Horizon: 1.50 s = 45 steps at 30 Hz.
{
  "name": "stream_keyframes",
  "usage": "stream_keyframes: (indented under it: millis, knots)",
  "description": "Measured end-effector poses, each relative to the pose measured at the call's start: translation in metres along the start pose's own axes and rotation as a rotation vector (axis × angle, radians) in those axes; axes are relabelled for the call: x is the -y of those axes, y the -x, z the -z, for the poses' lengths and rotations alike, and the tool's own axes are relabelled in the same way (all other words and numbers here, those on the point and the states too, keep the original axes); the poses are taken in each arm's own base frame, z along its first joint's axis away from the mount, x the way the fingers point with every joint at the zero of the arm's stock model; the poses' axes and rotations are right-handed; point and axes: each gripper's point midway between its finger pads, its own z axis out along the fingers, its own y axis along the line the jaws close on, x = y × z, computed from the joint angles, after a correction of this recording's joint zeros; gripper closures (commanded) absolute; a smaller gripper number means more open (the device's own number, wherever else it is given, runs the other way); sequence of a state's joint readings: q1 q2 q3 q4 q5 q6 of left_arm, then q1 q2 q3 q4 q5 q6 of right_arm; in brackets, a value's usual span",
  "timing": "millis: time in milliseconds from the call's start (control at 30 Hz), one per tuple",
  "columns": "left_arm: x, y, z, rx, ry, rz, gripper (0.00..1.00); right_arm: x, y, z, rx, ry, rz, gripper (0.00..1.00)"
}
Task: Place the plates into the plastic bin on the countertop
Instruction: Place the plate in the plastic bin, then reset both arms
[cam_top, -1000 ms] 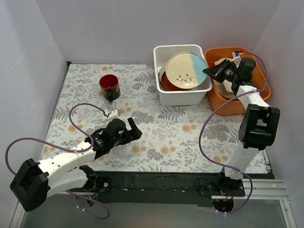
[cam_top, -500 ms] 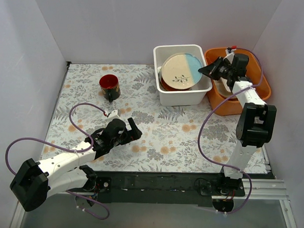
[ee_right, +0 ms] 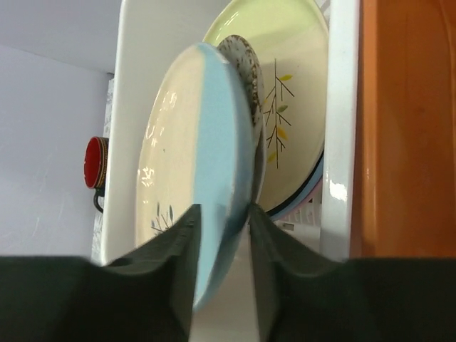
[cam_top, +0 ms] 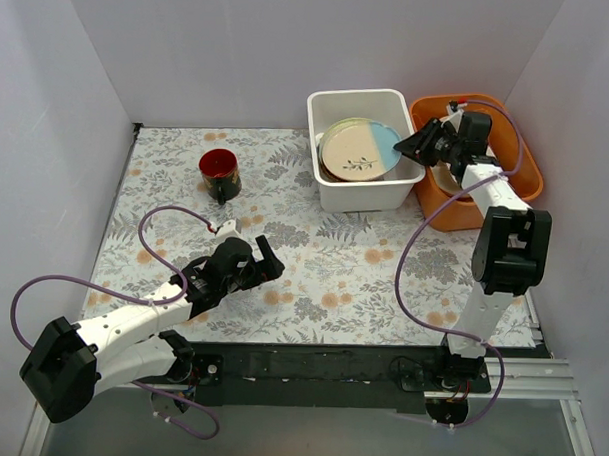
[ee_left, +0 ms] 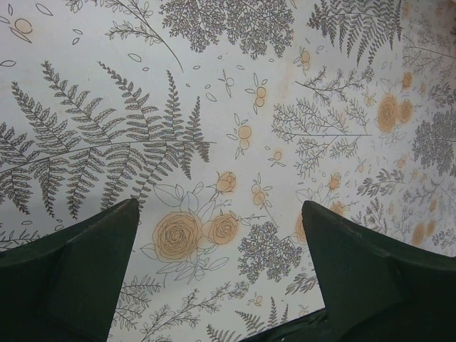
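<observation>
My right gripper point(cam_top: 409, 149) is opening around the rim of the cream-and-blue plate point(cam_top: 359, 150), which sits tilted inside the white plastic bin point(cam_top: 361, 198). In the right wrist view my fingers point(ee_right: 223, 210) straddle that plate point(ee_right: 214, 142). Behind it in the bin point(ee_right: 342, 107) lie a pale cream plate with a leaf sprig point(ee_right: 285, 85), a speckled dish point(ee_right: 239, 64) and more plates under them. My left gripper point(cam_top: 268, 262) is open and empty, low over the leaf-and-flower countertop point(cam_top: 343, 259). The left wrist view shows only that pattern between the open fingers point(ee_left: 219, 206).
An orange tub point(cam_top: 507, 165) with beige and white dishes stands right of the bin, touching it; it also shows in the right wrist view point(ee_right: 406, 142). A small dark-red cup point(cam_top: 219, 172) stands at the back left. White walls close in the countertop on three sides.
My right gripper has moved left and down with the cream-and-blue plate, which has dropped lower and flatter into the bin. The left arm has not moved.
</observation>
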<state>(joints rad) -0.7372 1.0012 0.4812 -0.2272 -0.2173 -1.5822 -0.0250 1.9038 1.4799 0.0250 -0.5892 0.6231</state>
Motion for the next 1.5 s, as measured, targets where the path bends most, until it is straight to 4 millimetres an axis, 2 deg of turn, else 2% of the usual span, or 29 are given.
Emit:
stream_keyframes:
  millis: [67, 133, 333, 433, 567, 767, 967, 1133, 1267, 1500]
  knots:
    - [0.0, 0.0, 0.0, 0.0, 0.001, 0.0, 0.02, -0.004, 0.004, 0.005, 0.02, -0.008, 0.011, 0.43]
    - [0.0, 0.0, 0.0, -0.001, 0.001, 0.0, 0.02, -0.015, 0.012, 0.015, 0.054, -0.008, 0.039, 0.39]
    - [0.0, 0.0, 0.0, 0.0, 0.001, 0.0, 0.02, -0.05, 0.038, 0.043, 0.165, 0.019, 0.127, 0.33]
    - [0.0, 0.0, 0.0, 0.0, 0.001, 0.0, 0.02, -0.06, 0.042, 0.053, 0.205, 0.029, 0.153, 0.29]
    - [0.0, 0.0, 0.0, 0.0, 0.001, -0.001, 0.02, -0.06, 0.042, 0.057, 0.221, 0.022, 0.158, 0.2]
    - [0.0, 0.0, 0.0, 0.0, -0.001, -0.008, 0.02, -0.05, 0.034, 0.054, 0.209, 0.0, 0.144, 0.04]
    - [0.005, 0.006, 0.006, 0.023, -0.028, -0.008, 0.02, -0.041, 0.022, 0.059, 0.204, -0.027, 0.135, 0.02]
    - [0.009, 0.013, 0.012, 0.052, -0.049, -0.009, 0.02, -0.042, 0.009, 0.072, 0.211, -0.044, 0.157, 0.02]
    - [0.006, 0.012, 0.01, 0.047, -0.036, -0.019, 0.02, -0.047, -0.009, 0.082, 0.206, -0.071, 0.197, 0.02]
    - [-0.007, 0.0, -0.002, 0.006, 0.03, -0.039, 0.02, -0.078, -0.072, 0.083, 0.122, -0.085, 0.328, 0.02]
